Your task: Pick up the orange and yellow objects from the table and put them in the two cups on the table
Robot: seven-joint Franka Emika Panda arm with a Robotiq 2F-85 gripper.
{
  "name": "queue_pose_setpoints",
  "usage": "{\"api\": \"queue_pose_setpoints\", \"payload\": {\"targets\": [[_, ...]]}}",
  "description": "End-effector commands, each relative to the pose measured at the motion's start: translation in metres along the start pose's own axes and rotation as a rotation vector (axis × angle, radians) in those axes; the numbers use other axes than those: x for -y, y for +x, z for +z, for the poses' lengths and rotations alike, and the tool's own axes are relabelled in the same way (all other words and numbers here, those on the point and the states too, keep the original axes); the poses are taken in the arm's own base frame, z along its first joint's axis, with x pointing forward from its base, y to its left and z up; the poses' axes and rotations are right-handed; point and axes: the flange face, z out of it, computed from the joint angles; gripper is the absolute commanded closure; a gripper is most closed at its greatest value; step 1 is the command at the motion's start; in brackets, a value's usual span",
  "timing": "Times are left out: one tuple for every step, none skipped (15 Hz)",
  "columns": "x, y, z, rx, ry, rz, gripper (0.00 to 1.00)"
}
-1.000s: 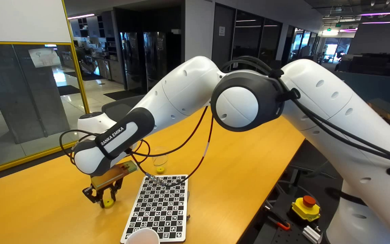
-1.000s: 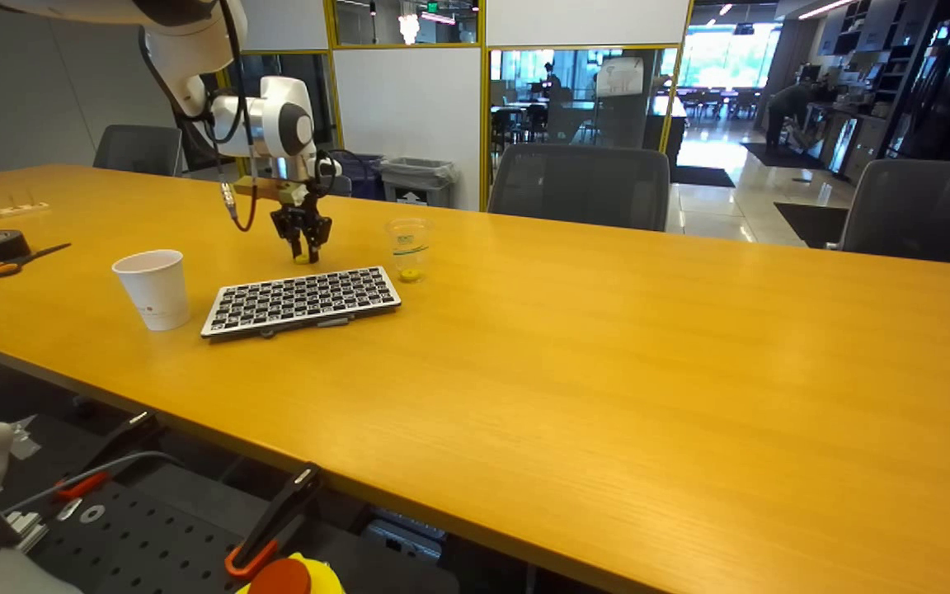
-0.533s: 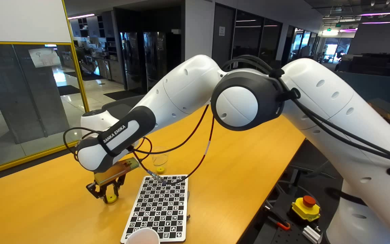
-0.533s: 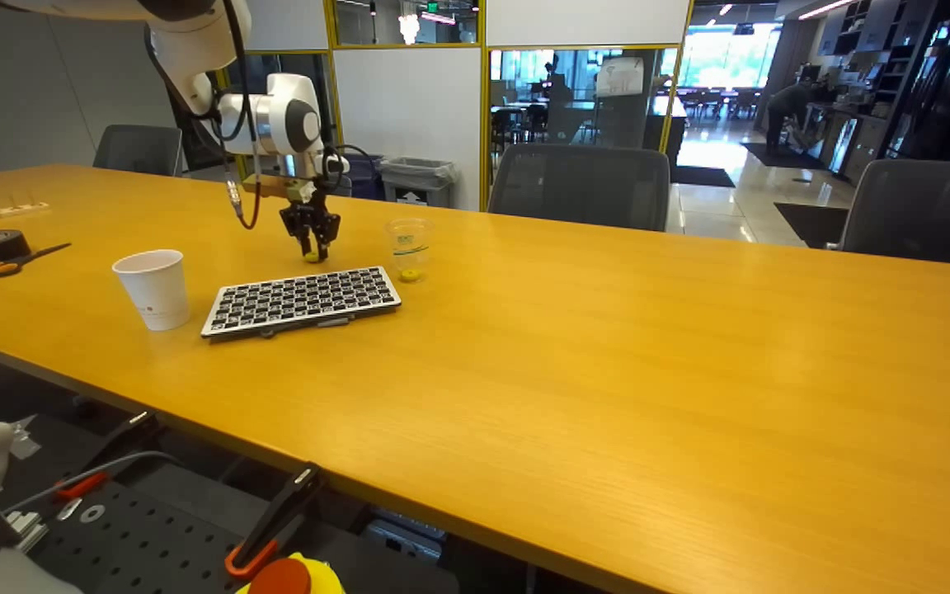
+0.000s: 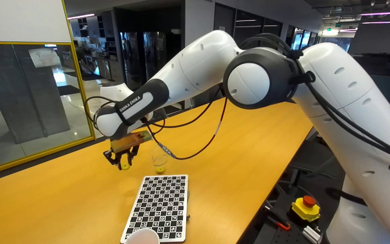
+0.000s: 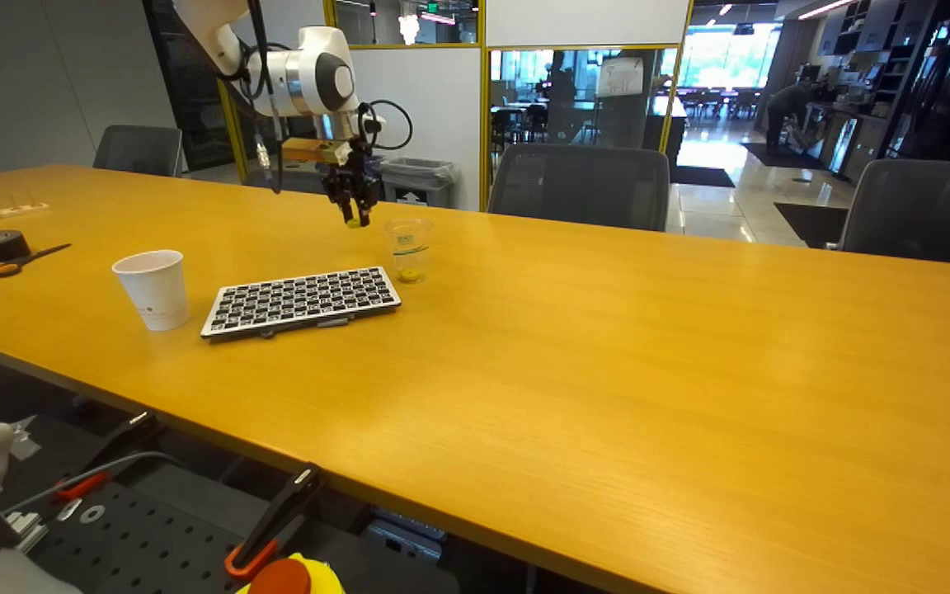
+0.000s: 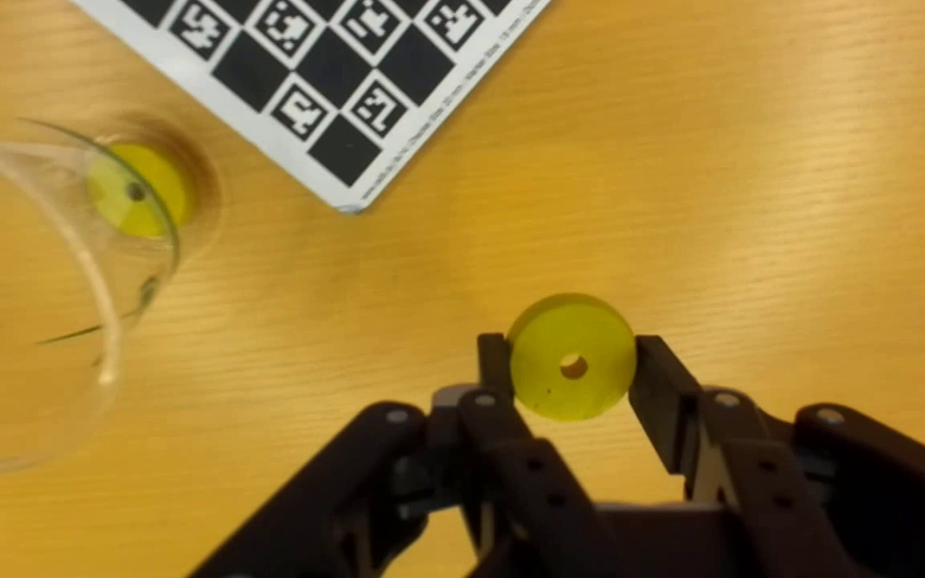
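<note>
– claw point(image 7: 572, 353) first: what has it got?
– one yellow disc point(image 7: 547, 353), gripped by its sides, jaws drawn in on it, above the table point(image 6: 607, 371).
– around it, left to right, in an exterior view?
– far left of the claw, one pair of orange-handled scissors point(image 6: 9, 269). then one white cup point(image 6: 155, 293), upright, left of the claw; its print's too small to read. one checkered mat point(image 6: 302, 299), nearer the camera than the claw; in the wrist view its edge print is too blurred. last, near the claw on its right, one clear tumbler point(image 6: 409, 252), upright, a second yellow disc point(image 6: 411, 275) at its bottom; i can't read its green lettering.
– two cups, two discs, then. anything legible?
– "ranka emika" is what shows on the arm point(image 5: 249, 83), above the claw.
</note>
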Motion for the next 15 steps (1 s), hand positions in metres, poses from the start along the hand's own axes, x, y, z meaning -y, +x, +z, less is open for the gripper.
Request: {"api": "queue_pose_setpoints", "payload": {"targets": [[-0.035,-0.01,-0.04,-0.021,-0.025,0.033,0.78],[-0.044,-0.012,-0.046,-0.025,-0.031,0.042,0.78],[-0.051,-0.015,-0.052,-0.029,-0.036,0.051,0.78],[-0.058,-0.018,-0.057,-0.032,-0.04,0.059,0.78],[-0.065,-0.023,-0.063,-0.038,-0.046,0.068,0.78],[-0.07,-0.027,-0.067,-0.041,-0.052,0.072,0.78],[-0.075,-0.031,-0.072,-0.045,-0.059,0.08,0.78],[-0.08,-0.035,-0.074,-0.045,-0.066,0.086,0.78],[-0.084,-0.04,-0.076,-0.042,-0.071,0.096,0.78],[-0.088,-0.045,-0.076,-0.039,-0.077,0.107,0.78],[-0.093,-0.048,-0.075,-0.029,-0.08,0.119,0.78],[-0.097,-0.053,-0.073,-0.021,-0.083,0.127,0.78],[-0.102,-0.055,-0.072,-0.01,-0.084,0.136,0.78],[-0.106,-0.058,-0.07,-0.003,-0.086,0.143,0.78],[-0.111,-0.059,-0.068,0.004,-0.089,0.151,0.78]]}}
